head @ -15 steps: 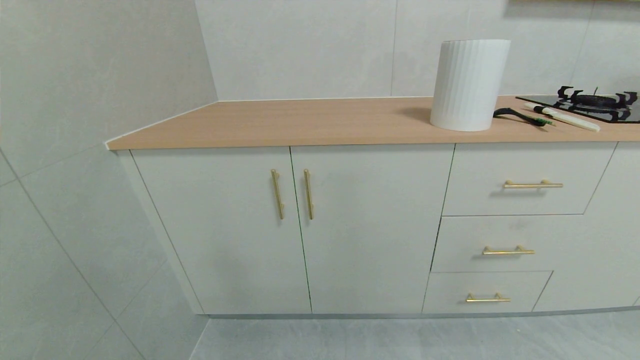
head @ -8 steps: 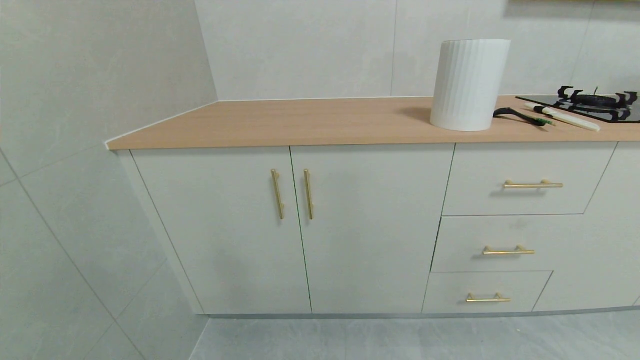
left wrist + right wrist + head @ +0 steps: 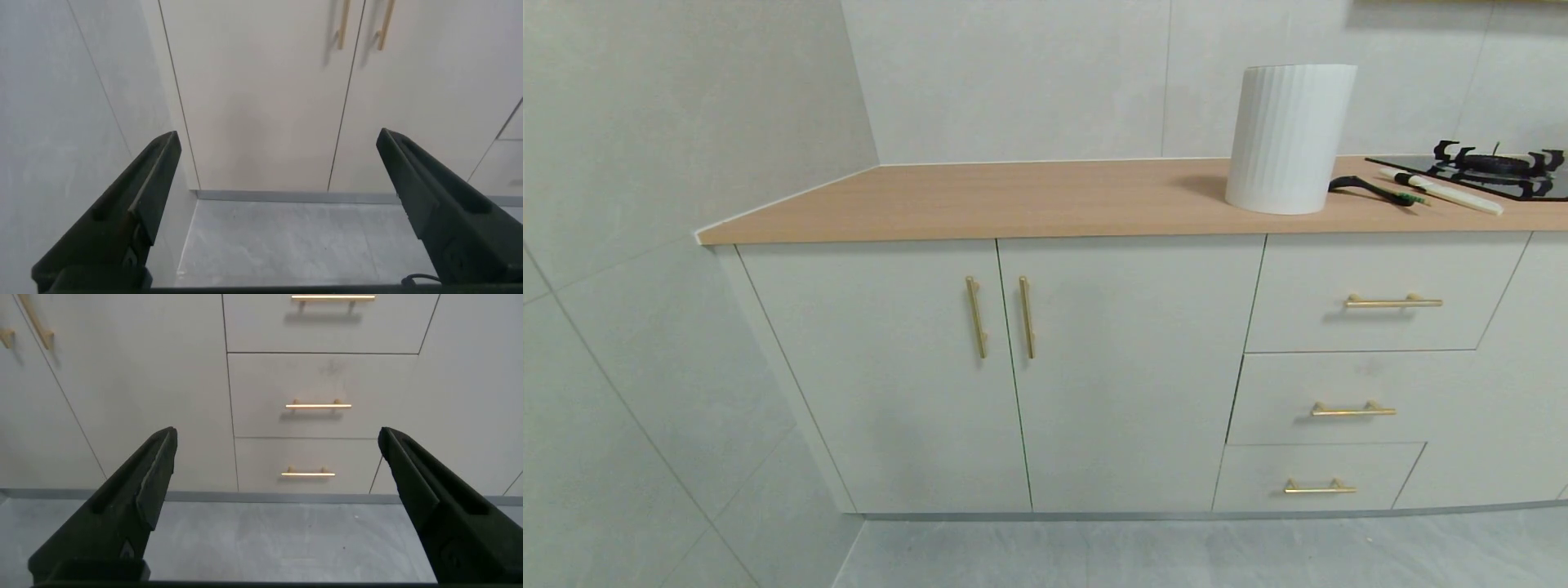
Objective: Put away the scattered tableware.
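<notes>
Tableware (image 3: 1413,189), a black-handled utensil, a green-tipped piece and a pale stick, lies at the right end of the worktop (image 3: 1013,200), between a white ribbed canister (image 3: 1289,139) and the hob (image 3: 1499,167). Left tool (image 3: 276,143), released and empty, hangs low facing the cabinet doors (image 3: 261,90) and floor (image 3: 286,237). The right tool (image 3: 278,437), likewise released, faces the drawers (image 3: 323,392).
</notes>
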Robot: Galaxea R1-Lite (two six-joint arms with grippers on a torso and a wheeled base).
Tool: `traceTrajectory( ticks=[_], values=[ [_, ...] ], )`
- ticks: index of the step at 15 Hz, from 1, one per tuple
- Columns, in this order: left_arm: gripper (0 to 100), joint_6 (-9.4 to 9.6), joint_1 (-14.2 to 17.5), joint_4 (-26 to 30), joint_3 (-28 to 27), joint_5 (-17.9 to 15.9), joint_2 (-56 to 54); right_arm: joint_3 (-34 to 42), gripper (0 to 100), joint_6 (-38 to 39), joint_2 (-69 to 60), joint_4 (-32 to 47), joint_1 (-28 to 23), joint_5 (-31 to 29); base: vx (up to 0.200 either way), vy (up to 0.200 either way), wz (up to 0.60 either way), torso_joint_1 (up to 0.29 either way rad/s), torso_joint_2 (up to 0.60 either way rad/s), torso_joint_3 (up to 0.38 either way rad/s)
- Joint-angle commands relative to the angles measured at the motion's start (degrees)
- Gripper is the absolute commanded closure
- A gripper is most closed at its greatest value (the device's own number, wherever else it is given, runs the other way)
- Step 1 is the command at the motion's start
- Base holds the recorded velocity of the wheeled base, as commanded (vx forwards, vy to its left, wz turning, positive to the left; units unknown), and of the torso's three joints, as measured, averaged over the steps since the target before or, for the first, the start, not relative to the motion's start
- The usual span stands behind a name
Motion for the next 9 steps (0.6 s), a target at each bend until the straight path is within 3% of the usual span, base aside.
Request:
traceTrajectory(
  ticks=[1,9],
  values=[
    [0,-0.03,0.0,0.0,0.0,0.0,0.0,0.0,0,0.0,0.1,0.0,0.0,0.0,0.0,-0.2,0.0,0.007,0.0,-0.002],
    [0,-0.12,0.0,0.0,0.0,0.0,0.0,0.0,0,0.1,0.0,0.0,0.0,-0.1,0.0,-0.2,0.0,0.003,0.0,0.006]
  ],
)
